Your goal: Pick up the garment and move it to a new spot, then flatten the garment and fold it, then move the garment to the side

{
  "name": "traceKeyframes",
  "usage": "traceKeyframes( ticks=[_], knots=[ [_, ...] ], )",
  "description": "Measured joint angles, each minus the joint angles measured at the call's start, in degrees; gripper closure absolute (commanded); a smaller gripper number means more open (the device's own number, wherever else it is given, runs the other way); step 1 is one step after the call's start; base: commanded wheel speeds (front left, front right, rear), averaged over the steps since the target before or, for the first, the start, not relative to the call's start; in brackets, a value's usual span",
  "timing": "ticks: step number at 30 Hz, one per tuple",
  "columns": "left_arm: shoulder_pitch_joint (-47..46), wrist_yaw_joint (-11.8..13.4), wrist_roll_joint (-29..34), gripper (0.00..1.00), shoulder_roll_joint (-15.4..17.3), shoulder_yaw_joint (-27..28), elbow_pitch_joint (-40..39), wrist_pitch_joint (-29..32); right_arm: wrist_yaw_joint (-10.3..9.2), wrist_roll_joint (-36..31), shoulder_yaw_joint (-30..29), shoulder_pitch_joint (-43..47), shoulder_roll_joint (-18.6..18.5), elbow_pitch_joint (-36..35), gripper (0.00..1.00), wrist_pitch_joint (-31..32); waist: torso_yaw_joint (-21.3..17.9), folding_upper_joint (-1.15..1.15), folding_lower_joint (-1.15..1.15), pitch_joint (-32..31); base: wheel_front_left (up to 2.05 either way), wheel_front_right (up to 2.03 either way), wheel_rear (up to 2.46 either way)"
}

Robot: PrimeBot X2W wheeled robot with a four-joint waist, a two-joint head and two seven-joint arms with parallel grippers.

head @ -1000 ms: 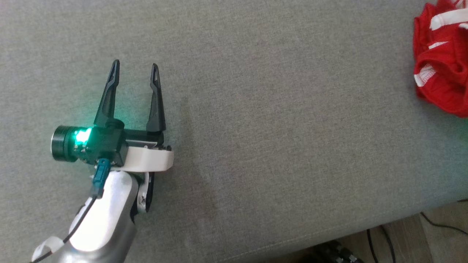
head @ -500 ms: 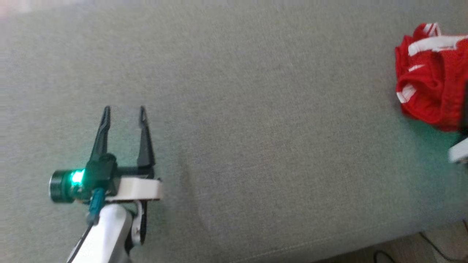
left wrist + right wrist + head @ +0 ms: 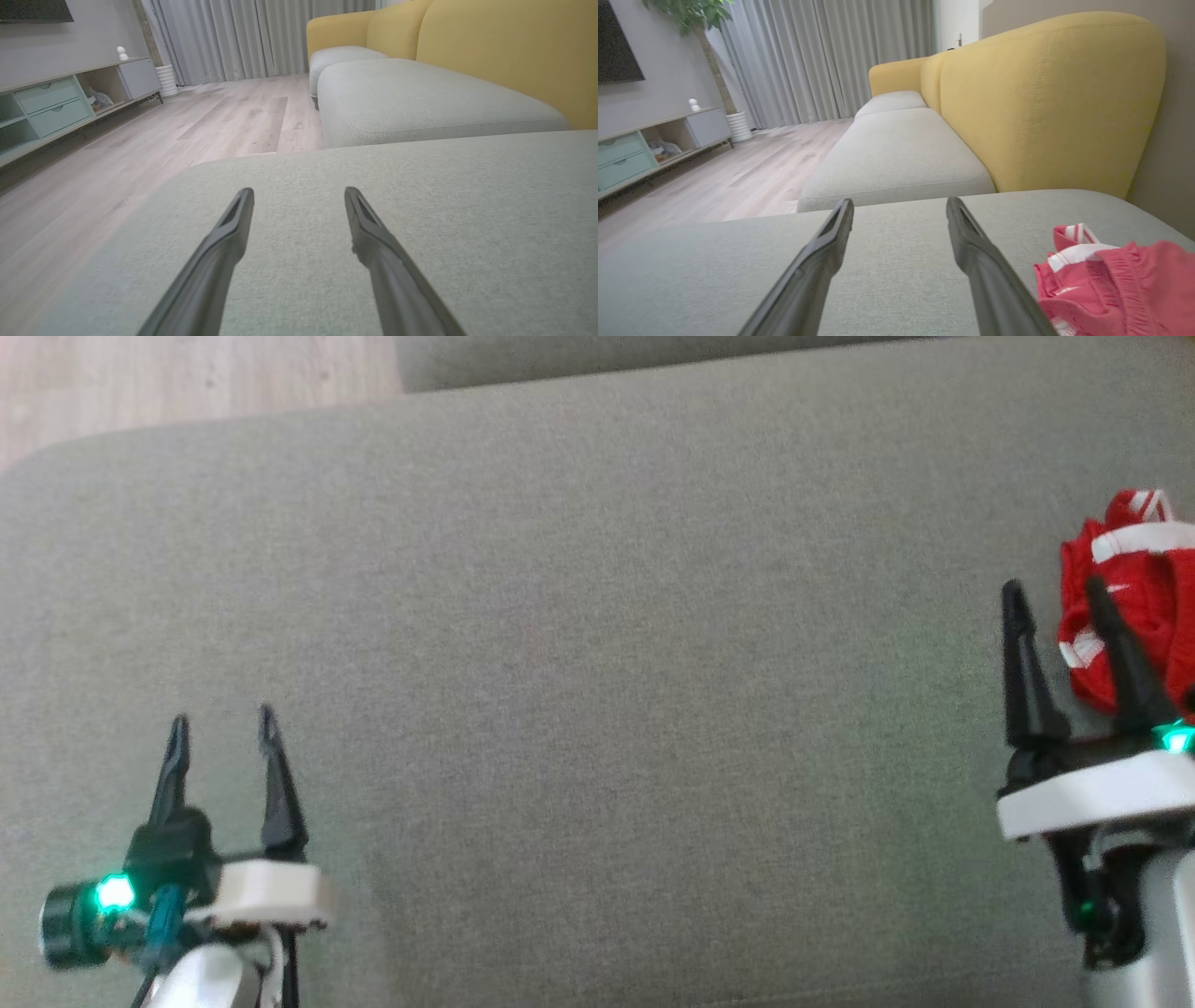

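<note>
The garment [image 3: 1134,607] is cut off by the edge of the head view and partly hidden behind one finger of the right gripper [image 3: 1052,586], so its full outline cannot be made out. One garment is counted: crumpled red knit with white bands, lying at the right end of the cushion [image 3: 597,663]. That cushion is woven grey, with rounded corners. Both grippers are spread and empty above it, the left gripper [image 3: 224,719] near its left end.
</note>
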Motion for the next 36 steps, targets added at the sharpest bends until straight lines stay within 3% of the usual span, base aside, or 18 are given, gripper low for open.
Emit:
traceKeyframes(
  ticks=[10, 36],
  knots=[
    [8.2, 1.2, -1.6, 0.00, 1.7, 0.8, -6.1, 3.8, 0.00, -0.2, 3.7, 6.3, 1.7, -1.2, 0.00, 1.1, -0.2, 0.00, 0.00, -4.4, 0.00, 0.00, 0.00],
    [9.2, 1.1, -2.8, 0.00, 3.0, 0.0, -5.5, 5.4, 0.00, -0.2, 4.7, 8.3, 2.2, -1.1, 0.00, 1.9, -0.7, 0.00, 0.01, -5.6, 0.00, 0.00, 0.00]
  ],
)
